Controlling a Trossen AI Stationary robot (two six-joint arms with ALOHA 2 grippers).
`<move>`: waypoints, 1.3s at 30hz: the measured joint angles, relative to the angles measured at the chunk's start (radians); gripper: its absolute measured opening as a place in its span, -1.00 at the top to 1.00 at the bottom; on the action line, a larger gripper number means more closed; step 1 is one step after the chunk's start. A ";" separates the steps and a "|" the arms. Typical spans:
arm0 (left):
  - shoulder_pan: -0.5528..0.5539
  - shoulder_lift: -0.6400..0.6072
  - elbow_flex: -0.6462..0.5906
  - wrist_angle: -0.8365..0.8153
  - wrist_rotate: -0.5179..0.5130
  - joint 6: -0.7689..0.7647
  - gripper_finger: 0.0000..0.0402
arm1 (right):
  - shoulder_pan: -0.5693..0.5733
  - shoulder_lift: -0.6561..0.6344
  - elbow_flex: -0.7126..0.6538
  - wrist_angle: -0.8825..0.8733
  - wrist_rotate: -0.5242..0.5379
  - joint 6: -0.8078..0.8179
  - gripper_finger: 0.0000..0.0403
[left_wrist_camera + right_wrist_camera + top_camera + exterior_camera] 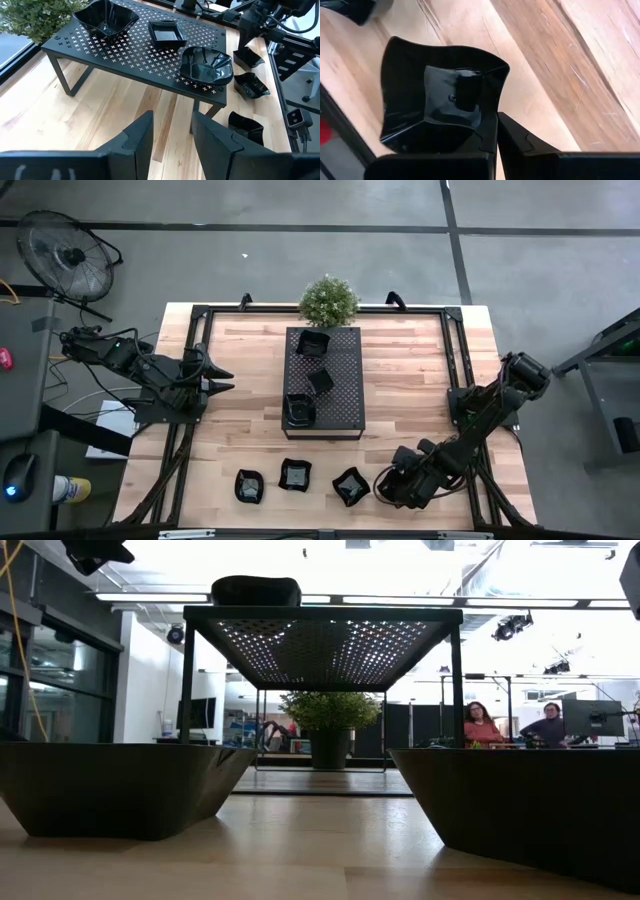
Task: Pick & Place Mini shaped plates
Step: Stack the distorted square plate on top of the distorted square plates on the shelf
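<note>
Looks like the pick step is in hand; the right end effector point(496, 131) is clenched onto the rim of a mini plate point(440, 95), seen close in the right wrist view, with one finger inside the rim and one outside, as far as can be told; in the high view that plate point(350, 485) sits on the tabletop point(410, 380) at roughly 5 o'clock from the perforated tray point(345, 395), the rightmost of four left in the front row; the other three point(295, 474) point(248, 486) are lined up toward 9 o'clock of it.

Next move is judged to be a clean lift, then a carry toward 11 o'clock up onto the tray, where three plates are already parked; a bare patch has to be picked so nothing gets knocked.

The plate itself is glossy black, wavy-rimmed with a square-ish well; it is probably slippery, so a thin rim pinch could let it tilt.

The left end effector point(172, 132) is held released and empty, parked at 9 o'clock of the tray.
</note>
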 joint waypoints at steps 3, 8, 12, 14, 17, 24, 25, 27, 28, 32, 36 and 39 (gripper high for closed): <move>0.000 0.000 0.000 0.000 0.000 0.000 0.33 | 0.000 -0.018 0.000 -0.001 -0.002 0.015 1.00; 0.000 0.000 0.000 0.000 -0.001 0.000 0.33 | 0.000 -0.082 0.000 -0.034 0.013 0.063 1.00; 0.000 0.000 0.000 0.000 -0.001 0.000 0.33 | 0.000 -0.134 0.000 -0.084 0.029 0.101 1.00; 0.000 0.000 0.000 0.000 -0.001 0.000 0.33 | 0.000 -0.153 0.000 -0.106 0.026 0.112 1.00; 0.000 0.000 0.000 0.000 -0.001 0.000 0.33 | -0.005 -0.180 0.000 -0.128 0.026 0.117 1.00; 0.000 0.000 0.000 0.000 -0.001 0.001 0.33 | -0.043 -0.187 0.000 -0.151 0.020 0.118 1.00; 0.000 0.000 0.000 0.000 -0.001 0.001 0.33 | -0.048 -0.187 0.000 -0.152 0.009 0.117 1.00; 0.000 0.000 0.000 0.000 -0.001 0.001 0.33 | -0.053 -0.190 0.000 -0.151 0.003 0.117 1.00; 0.000 0.000 0.000 0.000 -0.001 0.002 0.33 | -0.053 -0.192 0.000 -0.151 0.003 0.117 1.00; 0.000 0.000 0.000 0.001 0.003 0.002 0.33 | -0.054 -0.210 0.000 -0.154 0.004 0.125 1.00; 0.000 0.000 0.000 0.001 0.014 0.002 0.33 | -0.054 -0.246 0.000 -0.168 0.034 0.148 1.00; 0.000 0.000 0.000 0.001 0.015 0.002 0.33 | -0.055 -0.277 0.000 -0.187 0.057 0.172 1.00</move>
